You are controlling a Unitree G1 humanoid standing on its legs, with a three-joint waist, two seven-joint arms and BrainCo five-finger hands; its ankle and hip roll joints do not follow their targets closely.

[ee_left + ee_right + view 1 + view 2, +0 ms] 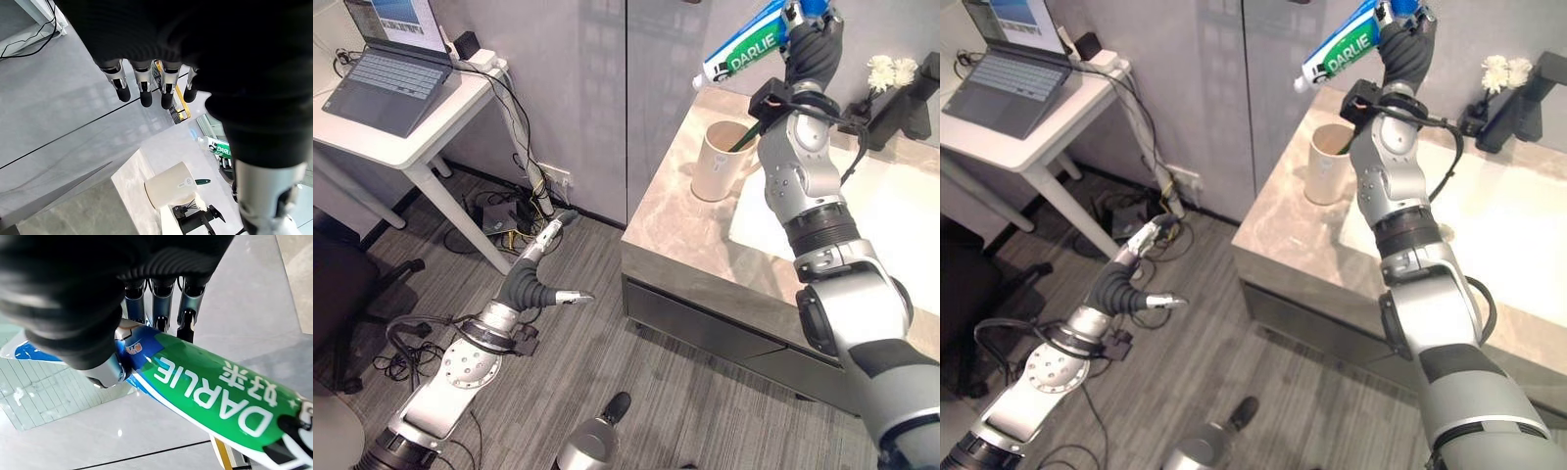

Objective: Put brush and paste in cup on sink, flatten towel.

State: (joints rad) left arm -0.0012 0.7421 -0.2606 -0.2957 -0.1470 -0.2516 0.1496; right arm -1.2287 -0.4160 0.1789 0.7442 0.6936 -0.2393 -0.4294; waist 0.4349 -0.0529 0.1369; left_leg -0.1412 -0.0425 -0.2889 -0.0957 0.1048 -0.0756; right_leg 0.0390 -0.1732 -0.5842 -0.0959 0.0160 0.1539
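Observation:
My right hand is raised high above the counter, shut on a green and white toothpaste tube that slants down to the left, cap end lowest. In the right wrist view my fingers and thumb clamp the tube near its blue tail. Below the tube a cream cup stands upright on the marble sink counter, and a green toothbrush handle sticks out of its mouth. My left hand is held level, a little above counter height, left of the counter, open and holding nothing.
A white basin lies right of the cup, with a black faucet and white flowers behind it. A white table carrying a laptop stands at far left, with cables and a power strip beneath it.

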